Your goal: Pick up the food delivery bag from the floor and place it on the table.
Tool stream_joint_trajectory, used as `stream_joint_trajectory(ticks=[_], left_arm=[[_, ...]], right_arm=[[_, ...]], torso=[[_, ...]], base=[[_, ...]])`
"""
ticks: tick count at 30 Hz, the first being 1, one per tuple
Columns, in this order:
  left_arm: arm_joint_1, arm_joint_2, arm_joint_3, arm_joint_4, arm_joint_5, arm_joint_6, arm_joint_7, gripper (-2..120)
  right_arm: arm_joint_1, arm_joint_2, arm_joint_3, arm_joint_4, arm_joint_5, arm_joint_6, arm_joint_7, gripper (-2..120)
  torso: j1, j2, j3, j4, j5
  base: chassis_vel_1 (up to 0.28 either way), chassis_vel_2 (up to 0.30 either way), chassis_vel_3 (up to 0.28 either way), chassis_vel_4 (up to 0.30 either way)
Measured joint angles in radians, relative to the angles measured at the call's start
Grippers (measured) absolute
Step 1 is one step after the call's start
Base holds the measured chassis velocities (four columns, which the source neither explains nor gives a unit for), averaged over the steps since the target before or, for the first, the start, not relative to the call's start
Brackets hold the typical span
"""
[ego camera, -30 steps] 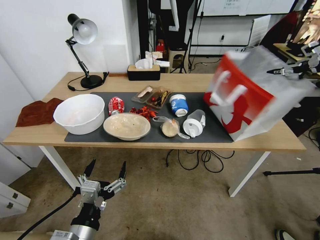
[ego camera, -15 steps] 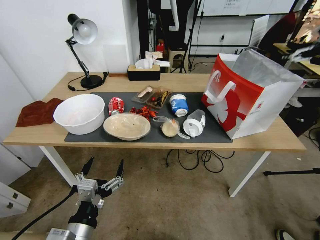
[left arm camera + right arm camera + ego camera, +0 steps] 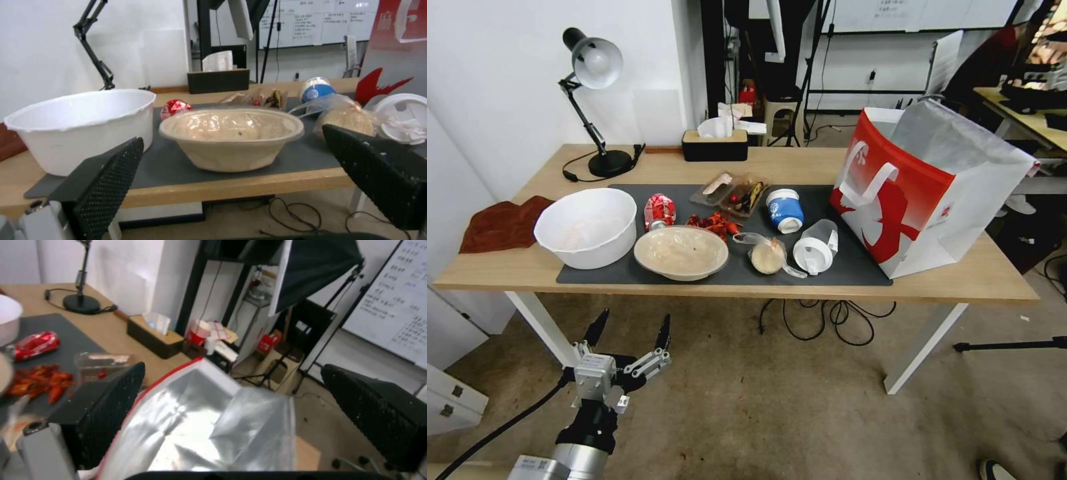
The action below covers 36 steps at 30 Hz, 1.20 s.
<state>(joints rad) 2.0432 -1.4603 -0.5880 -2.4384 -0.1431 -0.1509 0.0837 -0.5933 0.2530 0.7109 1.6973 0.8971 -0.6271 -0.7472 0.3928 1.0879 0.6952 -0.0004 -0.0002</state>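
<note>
While the food delivery bag (image 3: pixel 924 193) stands upright on the right end of the counter (image 3: pixel 760 283), partly on the dark grey mat (image 3: pixel 854 267), its foil-lined mouth gapes open. From the right wrist view, the right gripper (image 3: pixel 231 403) hovers above that silver lining (image 3: pixel 195 430), jaws spread wide and holding nothing. Low before the counter's front edge, the left gripper (image 3: pixel 629 331) hangs over the floor, jaws also wide and empty, facing a white bowl (image 3: pixel 586 227) and a beige lidded bowl (image 3: pixel 680 252).
</note>
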Motion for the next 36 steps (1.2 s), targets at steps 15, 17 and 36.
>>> stream_joint_trajectory(ticks=[15,17,36], left_arm=[[0.011,0.024,-0.013,-0.023,-0.029,-0.006,-0.006,100],[0.008,0.027,-0.012,-0.023,-0.033,-0.006,-0.007,100],[-0.016,0.057,-0.011,-0.025,-0.068,-0.010,-0.024,100]], right_arm=[[-0.918,0.289,0.766,0.349,0.073,0.172,0.084,100],[-1.017,0.371,0.819,0.393,0.076,0.218,0.090,100],[-1.155,0.797,0.664,0.563,-0.048,0.383,0.136,100]], torso=[[0.000,0.000,0.000,0.0003,0.0003],[0.000,0.000,0.000,-0.0001,0.0002],[0.000,0.000,0.000,0.0004,-0.0001]], base=[[0.000,0.000,0.000,0.000],[0.000,0.000,0.000,0.000],[0.000,0.000,0.000,0.000]])
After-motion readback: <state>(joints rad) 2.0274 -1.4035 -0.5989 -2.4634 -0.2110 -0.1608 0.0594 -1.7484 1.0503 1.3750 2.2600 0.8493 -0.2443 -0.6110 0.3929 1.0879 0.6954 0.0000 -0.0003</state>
